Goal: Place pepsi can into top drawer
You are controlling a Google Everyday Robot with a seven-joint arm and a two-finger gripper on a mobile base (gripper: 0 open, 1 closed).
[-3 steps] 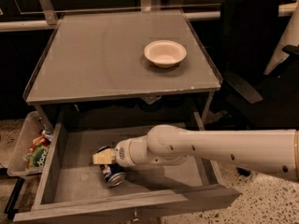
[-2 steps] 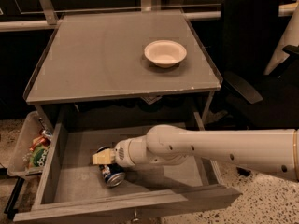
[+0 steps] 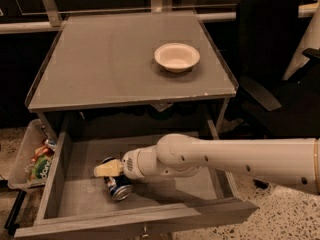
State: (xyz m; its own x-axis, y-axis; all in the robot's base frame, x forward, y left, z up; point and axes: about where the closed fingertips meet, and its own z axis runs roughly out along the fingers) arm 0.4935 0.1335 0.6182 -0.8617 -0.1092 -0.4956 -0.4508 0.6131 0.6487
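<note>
The pepsi can (image 3: 118,187) lies on its side on the floor of the top drawer (image 3: 80,196), left of centre, with its silver end towards the drawer front. The drawer is pulled out below the table. My white arm reaches in from the right, and my gripper (image 3: 110,173) is down inside the drawer, right at the can's upper side. The arm's wrist hides where the gripper meets the can.
A white bowl (image 3: 176,57) stands on the grey tabletop (image 3: 110,64) above. A clear bin of snack packets (image 3: 35,159) sits on the floor left of the drawer. A black office chair (image 3: 270,59) is at the right.
</note>
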